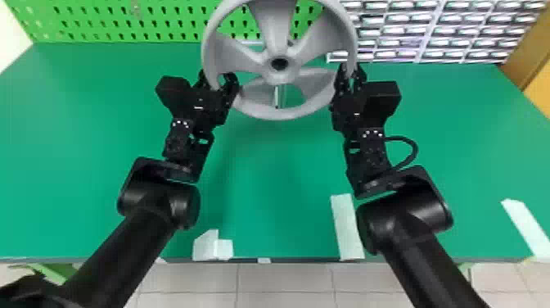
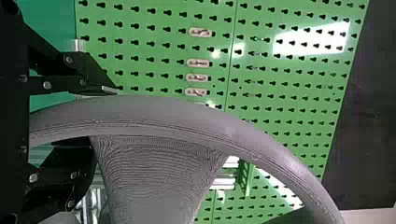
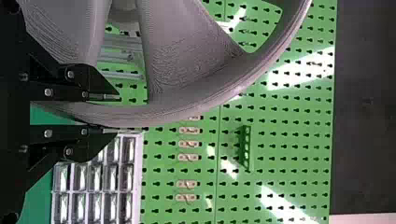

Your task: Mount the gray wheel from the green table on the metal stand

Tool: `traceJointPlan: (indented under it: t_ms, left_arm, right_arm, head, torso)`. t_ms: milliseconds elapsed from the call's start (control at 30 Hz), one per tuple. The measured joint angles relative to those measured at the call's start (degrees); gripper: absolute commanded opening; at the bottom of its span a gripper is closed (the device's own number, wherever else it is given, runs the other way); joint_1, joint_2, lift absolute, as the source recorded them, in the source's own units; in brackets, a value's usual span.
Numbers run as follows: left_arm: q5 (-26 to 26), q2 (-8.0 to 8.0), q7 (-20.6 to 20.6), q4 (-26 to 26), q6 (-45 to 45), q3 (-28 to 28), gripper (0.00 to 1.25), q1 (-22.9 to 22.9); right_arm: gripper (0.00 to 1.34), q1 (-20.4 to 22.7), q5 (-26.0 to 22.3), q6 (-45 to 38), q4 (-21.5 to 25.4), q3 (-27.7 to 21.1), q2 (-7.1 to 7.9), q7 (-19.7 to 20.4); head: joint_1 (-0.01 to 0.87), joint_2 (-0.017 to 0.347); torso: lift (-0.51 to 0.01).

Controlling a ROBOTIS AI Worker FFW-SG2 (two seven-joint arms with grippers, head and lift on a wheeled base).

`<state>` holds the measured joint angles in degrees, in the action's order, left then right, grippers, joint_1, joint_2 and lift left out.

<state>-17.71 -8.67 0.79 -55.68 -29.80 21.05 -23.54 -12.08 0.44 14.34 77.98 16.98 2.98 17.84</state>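
Black arms (image 1: 141, 229) up front, left gripper (image 1: 217, 80) and right gripper (image 1: 350, 73) clamped on opposite sides of the gray wheel (image 1: 275, 24), hub (image 1: 282, 76) midway between them, so imo it's about lining that up with the metal stand (image 1: 280, 96) behind.

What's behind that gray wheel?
Through the openings in the gray wheel you can see green pegboard, some green table and a narrow upright part of the metal stand. Whatever sits directly behind its hub and spokes is covered.
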Motion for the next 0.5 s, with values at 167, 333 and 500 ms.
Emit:
traceJointPlan:
  t_ms: [167, 333, 500]
  left_arm:
    - [0.0, -0.04, 0.0, 0.6, -0.2, 0.0, 0.39, -0.4]
    - [0.0, -0.04, 0.0, 1.3, -0.5, 0.0, 0.4, -0.8]
    - [0.0, -0.04, 0.0, 2.2, -1.0, 0.2, 0.4, -1.3]
  right_arm:
    - [0.25, -0.4, -0.1, 0.1, -0.4, 0.1, -0.06, 0.0]
    - [0.25, -0.8, -0.1, 0.1, -0.8, 0.1, -0.13, 0.0]
    - [0.25, -1.1, -0.1, 0.1, -1.2, 0.1, -0.17, 0.0]
  head:
    - [0.867, 0.052]
    - [0.867, 0.052]
    - [0.867, 0.052]
  torso:
    - [-0.1]
    - [-0.1]
    - [-0.1]
